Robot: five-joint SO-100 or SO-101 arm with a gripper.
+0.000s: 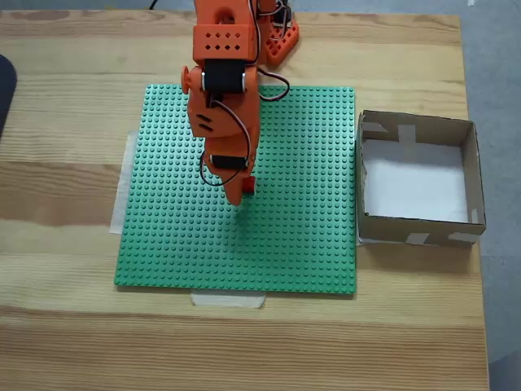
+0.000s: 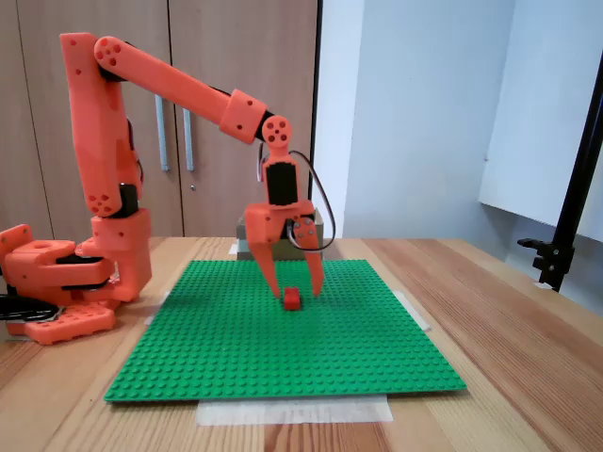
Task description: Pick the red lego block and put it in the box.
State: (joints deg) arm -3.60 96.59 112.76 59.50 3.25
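The red lego block (image 2: 292, 299) is sitting on the green baseplate (image 2: 283, 348), a little toward the arm's side of its middle, and the end effector (image 2: 293, 287) is standing straight over it with its two orange fingers spread apart and reaching down on either side; in that side-on fixed view the jaws are straddling the brick without yet closing on it, so I am reading the end effector as released, not grasping anything. In the fixed view from above, the orange arm (image 1: 221, 98) is covering the brick almost wholly, with just a sliver of red peeking out beside the fingertip.

The brick is looking small, stiff and very light, made of hard smooth plastic; it is likely to be slick between the fingers, so I would be taking hold across its two flat opposite sides, low and squarely, rather than on the studs; whether it is pressed onto the baseplate studs or merely lying loose I cannot tell, and a pressed brick may be resisting the lift.

The box (image 1: 472, 175) is waiting on the wooden surface (image 1: 73, 244) just beside the baseplate's right edge in the view from above; its white floor is lying bare, with nothing inside.
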